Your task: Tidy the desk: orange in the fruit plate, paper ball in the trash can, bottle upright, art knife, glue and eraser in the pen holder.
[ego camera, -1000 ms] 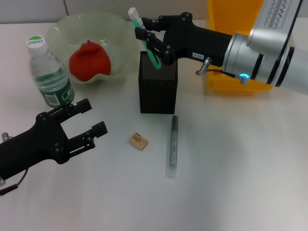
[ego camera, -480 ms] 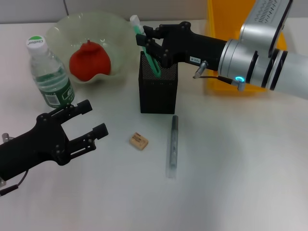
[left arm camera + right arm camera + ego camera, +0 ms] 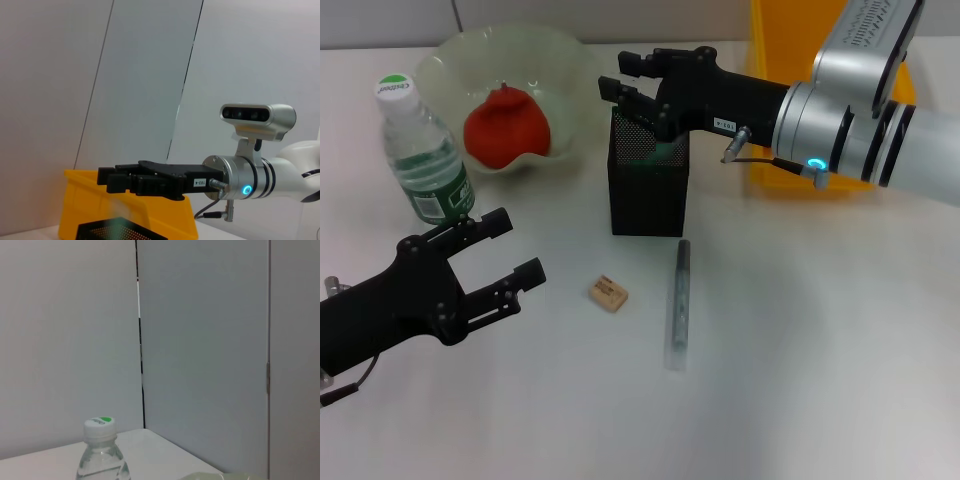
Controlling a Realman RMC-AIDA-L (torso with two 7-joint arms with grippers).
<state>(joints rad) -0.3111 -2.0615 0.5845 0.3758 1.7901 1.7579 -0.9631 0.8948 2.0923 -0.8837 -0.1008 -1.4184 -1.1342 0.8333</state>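
Green glue has dropped from right pincer (image 3: 632, 95) into holder (image 3: 648, 190).

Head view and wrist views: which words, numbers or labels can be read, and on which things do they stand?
Right end effector, white sticker on its body: print too small to read.
Bottle, green label and cap: lettering too blurred to read.
Eraser: no legible print.
Nothing else carries text.
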